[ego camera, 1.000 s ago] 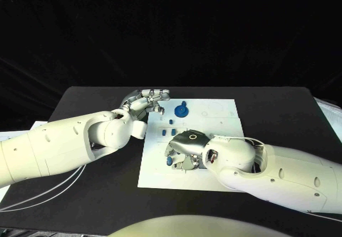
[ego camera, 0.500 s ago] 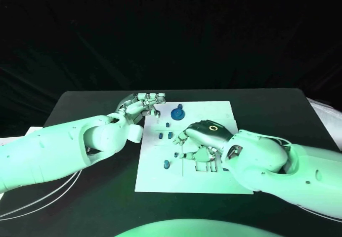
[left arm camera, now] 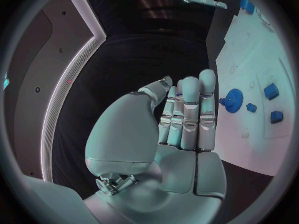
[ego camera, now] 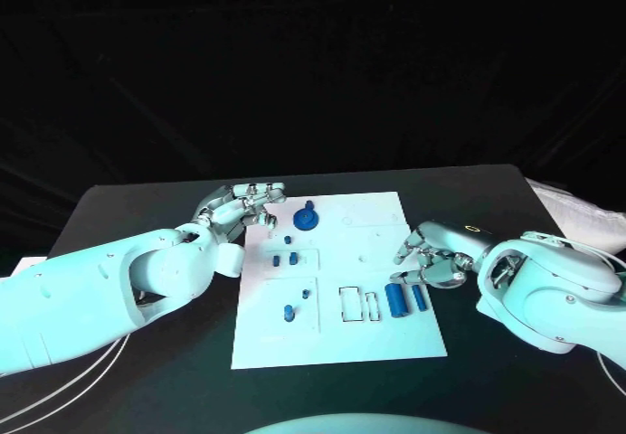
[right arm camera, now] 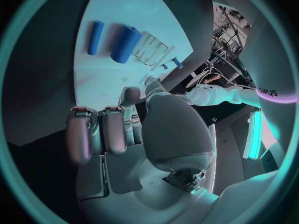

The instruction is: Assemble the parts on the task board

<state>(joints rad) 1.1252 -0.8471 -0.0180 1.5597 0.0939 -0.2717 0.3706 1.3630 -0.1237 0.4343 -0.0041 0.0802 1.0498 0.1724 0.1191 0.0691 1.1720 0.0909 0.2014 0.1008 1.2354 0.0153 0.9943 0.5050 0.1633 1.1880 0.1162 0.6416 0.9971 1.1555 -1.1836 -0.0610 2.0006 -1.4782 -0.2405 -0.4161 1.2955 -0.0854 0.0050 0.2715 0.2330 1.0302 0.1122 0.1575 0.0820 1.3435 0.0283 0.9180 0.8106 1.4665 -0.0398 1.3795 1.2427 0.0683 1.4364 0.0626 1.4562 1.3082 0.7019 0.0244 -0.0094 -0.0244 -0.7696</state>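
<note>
The white task board [ego camera: 342, 336] lies in the middle of the black table. A blue gear [ego camera: 306, 219] sits near its far edge, and several small blue parts [ego camera: 277, 259] lie along its left half. Two blue cylinders [ego camera: 395, 301] lie side by side right of the rectangular slots [ego camera: 355, 304]. My left hand [ego camera: 241, 203] hovers at the board's far left corner with straight fingers, holding nothing. My right hand [ego camera: 431, 256] hangs at the board's right edge just beyond the cylinders, its fingers loosely bent, holding nothing. The left wrist view shows the left hand [left arm camera: 184, 119] beside the gear [left arm camera: 233, 100]; the right wrist view shows the right hand [right arm camera: 118, 129] and the cylinders [right arm camera: 126, 44].
Black table [ego camera: 130, 208] surrounds the board on every side. A pale bundle [ego camera: 574, 212] lies at the table's right edge. White cables [ego camera: 52, 375] trail off the left side under my left arm.
My right hand has drawn back from the board's middle to its right edge, uncovering two blue cylinders beside the slots. The left hand has stayed at the far left corner. The camera has shifted.
</note>
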